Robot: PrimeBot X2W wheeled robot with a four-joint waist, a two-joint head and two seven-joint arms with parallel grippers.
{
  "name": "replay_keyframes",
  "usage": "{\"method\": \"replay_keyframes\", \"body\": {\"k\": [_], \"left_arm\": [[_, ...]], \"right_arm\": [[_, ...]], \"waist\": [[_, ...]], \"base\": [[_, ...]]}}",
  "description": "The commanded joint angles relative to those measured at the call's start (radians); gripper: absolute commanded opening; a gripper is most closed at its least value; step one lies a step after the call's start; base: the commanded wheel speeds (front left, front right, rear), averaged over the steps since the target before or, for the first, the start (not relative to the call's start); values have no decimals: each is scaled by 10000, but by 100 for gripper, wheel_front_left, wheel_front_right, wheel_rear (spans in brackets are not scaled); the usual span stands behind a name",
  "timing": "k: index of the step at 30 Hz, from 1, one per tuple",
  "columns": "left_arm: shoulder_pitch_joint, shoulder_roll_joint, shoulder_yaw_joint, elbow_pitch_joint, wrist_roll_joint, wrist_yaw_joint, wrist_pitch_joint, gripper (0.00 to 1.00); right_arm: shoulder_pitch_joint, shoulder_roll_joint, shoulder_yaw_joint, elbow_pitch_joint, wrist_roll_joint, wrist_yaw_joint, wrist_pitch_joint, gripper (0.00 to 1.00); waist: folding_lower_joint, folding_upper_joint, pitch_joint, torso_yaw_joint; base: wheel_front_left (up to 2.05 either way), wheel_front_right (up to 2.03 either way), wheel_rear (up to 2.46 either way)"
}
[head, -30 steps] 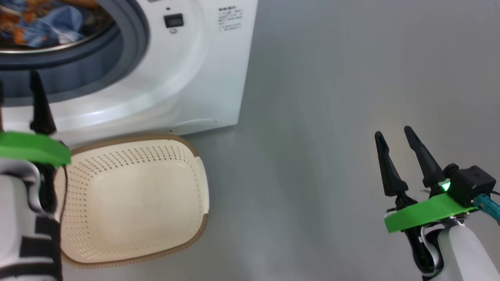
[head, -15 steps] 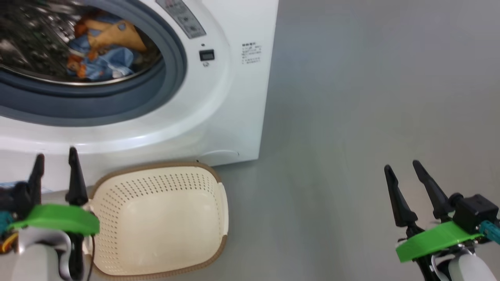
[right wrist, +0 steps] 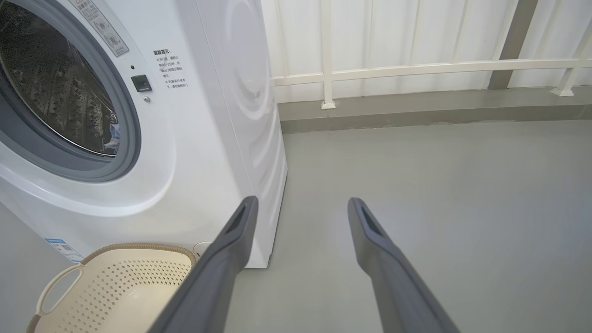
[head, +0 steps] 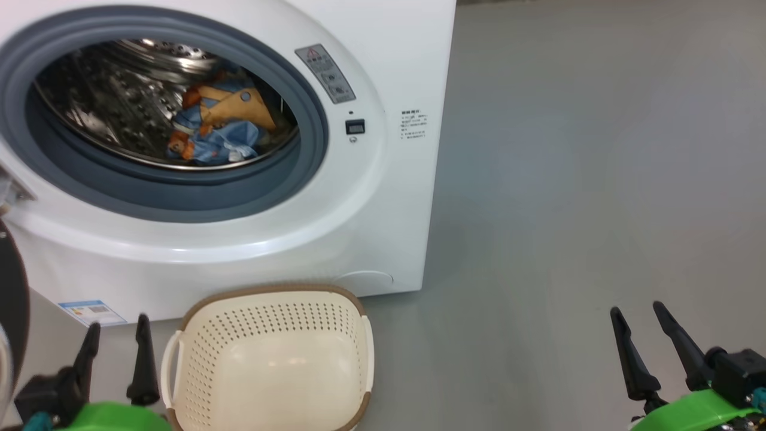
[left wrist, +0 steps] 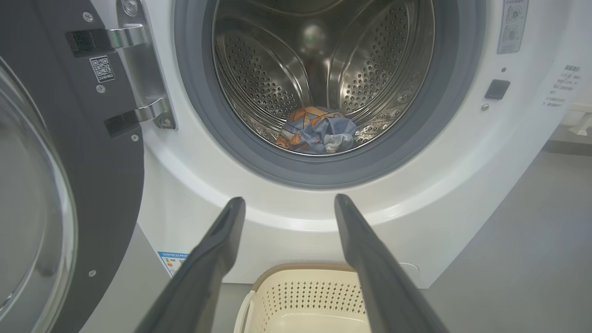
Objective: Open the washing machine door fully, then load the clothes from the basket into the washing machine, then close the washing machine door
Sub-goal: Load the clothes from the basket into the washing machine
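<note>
washer (head: 383,197) sits on the grey floor (head: 568,209); door (left wrist: 106,152) is swung open on the hinge (left wrist: 143,69) at the left of the opening. Left wrist view has its black rim and part of the glass bowl (left wrist: 32,208) along the left edge; head view catches a sliver of rim at its left edge

clothes (head: 218,129) are inside the drum (left wrist: 323,60), bunched at the bottom behind the grey gasket (head: 179,200), right of centre in head view. Blue and orange fabric visible, can't separate the two pieces

basket (head: 269,291) is on the floor just in front of the washer, below the opening, upright, brown rim up. Touching the washer base or not: can't tell. Blue label (head: 93,311) is on the washer's lower front, left of the basket

left jaws: apart, nothing between them, low in head view just left of the basket, pointing at the washer front. Left wrist view looks between them at the lower lip of the opening, with the basket's far rim at the bottom

right jaws: apart, nothing held, lower right of head view over the floor, well apart from washer and basket. Right wrist view has the washer's right front corner, the basket at lower left and a white railing (right wrist: 416,69) at the floor's far edge
</note>
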Motion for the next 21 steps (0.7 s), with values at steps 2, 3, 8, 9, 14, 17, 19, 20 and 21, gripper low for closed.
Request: {"method": "replay_keyframes", "body": {"k": [2,3,8,9,14,17,19,20,21], "left_arm": [[169,233,327,-384,54,-15,-55,100],[322,219,360,-463,51,-15,-55,100],[974,132,537,-953,123,-15,-55,100],[1075,126,564,-1050,150,-15,-55,100],[1344,93,595,-1289,179,-15,-55,100],[1371,82,598,-1327,169,-15,-55,100],[1367,71,600,-1349,161,-15,-55,100],[1360,64,602,-1358,161,-15,-55,100],[1351,57,601,-1367,161,-15,-55,100]], "right_arm": [[167,-209,118,-262,119,92,-49,100],[259,-210,95,-276,121,92,-49,100],[595,-207,-30,-330,128,92,-49,100],[641,-203,-57,-338,129,92,-49,100],[748,-177,-139,-366,115,92,-49,100],[752,-162,-150,-374,104,92,-49,100],[747,-159,-142,-372,101,92,-49,100],[742,-162,-137,-376,102,92,-49,100],[739,-164,-133,-381,103,92,-49,100]], "waist": [[0,0,-357,181],[0,0,-420,190],[0,0,-651,229],[0,0,-680,239],[0,0,-750,275],[0,0,-770,278],[0,0,-779,271],[0,0,-777,272],[0,0,-777,271]], "base": [[0,0,0],[0,0,0],[0,0,0],[0,0,0],[0,0,0],[0,0,0],[0,0,0],[0,0,0],[0,0,0]]}}
